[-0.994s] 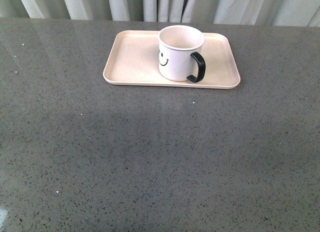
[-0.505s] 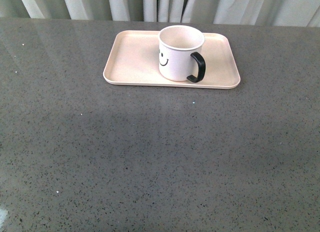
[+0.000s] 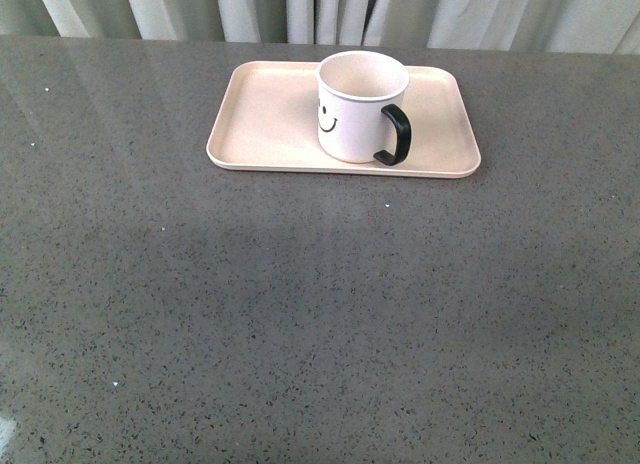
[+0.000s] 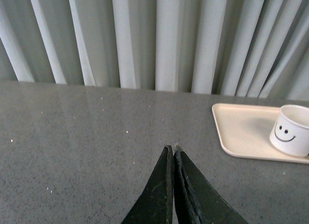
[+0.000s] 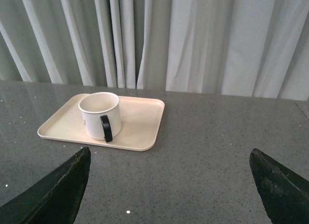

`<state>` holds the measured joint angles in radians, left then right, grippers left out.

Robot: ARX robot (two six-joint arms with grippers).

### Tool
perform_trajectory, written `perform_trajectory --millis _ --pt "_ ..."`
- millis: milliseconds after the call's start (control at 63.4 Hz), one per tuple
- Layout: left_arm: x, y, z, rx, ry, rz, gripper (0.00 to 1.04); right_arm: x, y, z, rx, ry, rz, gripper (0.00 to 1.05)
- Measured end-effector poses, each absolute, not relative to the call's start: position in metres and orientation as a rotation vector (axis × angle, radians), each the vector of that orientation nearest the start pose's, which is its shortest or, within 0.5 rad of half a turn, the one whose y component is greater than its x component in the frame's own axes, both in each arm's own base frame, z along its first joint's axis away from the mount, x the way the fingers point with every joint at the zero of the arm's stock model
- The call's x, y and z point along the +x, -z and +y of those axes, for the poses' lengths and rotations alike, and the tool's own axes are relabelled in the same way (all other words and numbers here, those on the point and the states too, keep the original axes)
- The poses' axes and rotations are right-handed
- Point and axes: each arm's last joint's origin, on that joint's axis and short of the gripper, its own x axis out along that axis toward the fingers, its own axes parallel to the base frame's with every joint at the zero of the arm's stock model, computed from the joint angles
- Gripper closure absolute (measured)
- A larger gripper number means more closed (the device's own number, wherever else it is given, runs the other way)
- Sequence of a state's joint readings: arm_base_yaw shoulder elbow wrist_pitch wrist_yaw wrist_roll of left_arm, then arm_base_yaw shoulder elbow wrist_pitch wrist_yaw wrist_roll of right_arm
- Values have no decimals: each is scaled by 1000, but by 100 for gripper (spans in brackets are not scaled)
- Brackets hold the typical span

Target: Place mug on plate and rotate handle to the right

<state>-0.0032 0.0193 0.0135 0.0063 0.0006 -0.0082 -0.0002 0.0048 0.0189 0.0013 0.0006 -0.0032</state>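
The white mug (image 3: pixel 355 106) with a black smiley face stands upright on the cream-pink plate (image 3: pixel 262 124) at the far middle of the table. Its black handle (image 3: pixel 396 134) points to the front right. Neither gripper shows in the front view. In the left wrist view my left gripper (image 4: pixel 173 149) is shut and empty over bare table, well away from the mug (image 4: pixel 291 131) and plate (image 4: pixel 241 132). In the right wrist view my right gripper (image 5: pixel 169 154) is open and empty, short of the plate (image 5: pixel 140 120) and mug (image 5: pixel 98 114), whose handle (image 5: pixel 106 128) faces the camera.
The grey speckled table (image 3: pixel 320 314) stretches from the plate to the front edge. Pale curtains (image 3: pixel 300 9) hang right behind the table's far edge.
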Motion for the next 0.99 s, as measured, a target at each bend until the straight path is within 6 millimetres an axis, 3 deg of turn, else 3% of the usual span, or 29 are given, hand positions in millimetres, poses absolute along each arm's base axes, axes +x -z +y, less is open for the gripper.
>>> perform_trajectory --millis 237,505,615,742,789,821,915,994 --pt "98 -167 0 -9 3 3 102 97 -170 0 -3 0 -15 9" --pt "98 -167 0 -8 3 3 56 97 -170 0 -3 0 -15 9" --pt "98 -167 0 -8 3 3 31 97 -170 0 -3 0 -15 9" --pt "98 -167 0 -8 3 2 10 97 -170 0 -3 0 -15 9" --pt "98 -167 0 -6 3 2 8 97 -170 0 -3 0 -15 9" --pt "98 -167 0 -6 3 2 9 98 -169 0 -20 -31 28 9" --pt "98 -167 0 -6 4 2 9 106 -178 -3 -25 -278 458 9" --pt "98 -167 0 -5 3 2 9 133 -197 -9 -32 -337 526 9"
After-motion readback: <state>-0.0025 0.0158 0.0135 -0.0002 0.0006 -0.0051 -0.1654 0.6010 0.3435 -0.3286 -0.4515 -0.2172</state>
